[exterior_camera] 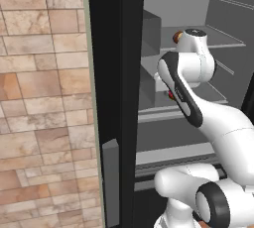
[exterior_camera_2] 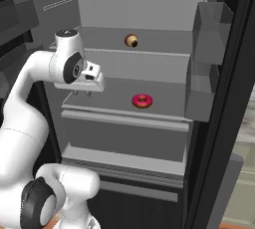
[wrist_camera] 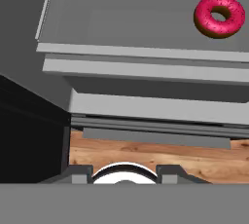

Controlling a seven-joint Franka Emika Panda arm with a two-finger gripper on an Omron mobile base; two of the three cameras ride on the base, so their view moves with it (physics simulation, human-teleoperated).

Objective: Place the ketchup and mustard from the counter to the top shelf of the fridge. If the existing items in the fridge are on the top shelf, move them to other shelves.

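Note:
The fridge (exterior_camera_2: 144,4) stands open with its grey interior showing. A small brown cupcake-like item (exterior_camera_2: 131,40) sits on the top shelf (exterior_camera_2: 164,40) and also shows beside my arm (exterior_camera: 177,36). The pink donut (exterior_camera_2: 142,100) lies on the lower shelf (exterior_camera_2: 109,96), at the upper right in the hand view (wrist_camera: 220,15). My gripper (exterior_camera_2: 81,92) points down over the left front edge of that lower shelf, well left of the donut. It is open, with nothing between its fingertips (wrist_camera: 80,173). The ketchup and the mustard are out of view; a bit of the counter shows at the right edge of the right base view.
Grey door bins (exterior_camera_2: 208,24) hang on the open door at the right. A drawer front (exterior_camera_2: 124,138) sits below the donut's shelf. A tan stone-tile wall (exterior_camera: 44,98) borders the fridge's black side (exterior_camera: 114,73). Wooden floor (wrist_camera: 146,155) shows under the fridge.

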